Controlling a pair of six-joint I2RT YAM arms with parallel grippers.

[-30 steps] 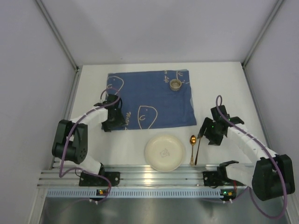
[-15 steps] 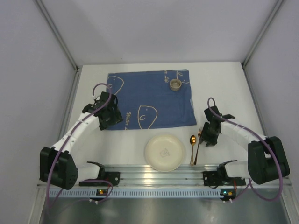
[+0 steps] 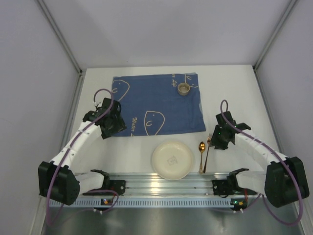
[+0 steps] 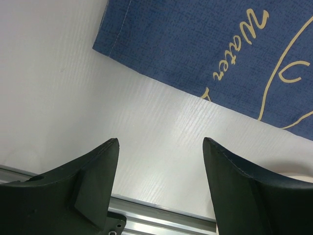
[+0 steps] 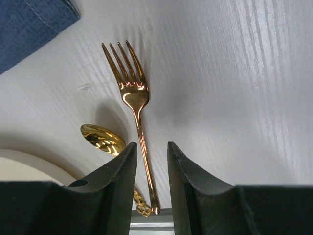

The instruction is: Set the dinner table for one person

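The dinner table (image 3: 234,93) is a white tabletop. A cream plate (image 3: 172,159) lies near its front edge. A gold spoon (image 3: 201,147) and a gold fork (image 3: 208,149) lie side by side right of the plate. In the right wrist view the fork (image 5: 132,93) lies flat, its handle running between the jaws of my right gripper (image 5: 151,144), which stand narrowly apart and do not touch it; the spoon (image 5: 100,139) is just to its left. My left gripper (image 4: 160,141) is open and empty over bare table by the blue cloth's (image 4: 195,44) near-left corner.
A small tan cup (image 3: 183,88) stands on the blue fish-print cloth (image 3: 156,103) near its far right corner. An aluminium rail (image 3: 166,183) runs along the table's front edge. Grey walls close in the left, right and back.
My left gripper has risen. My right gripper has narrowed its jaws over the fork's handle. Plate, spoon and cup have not moved.
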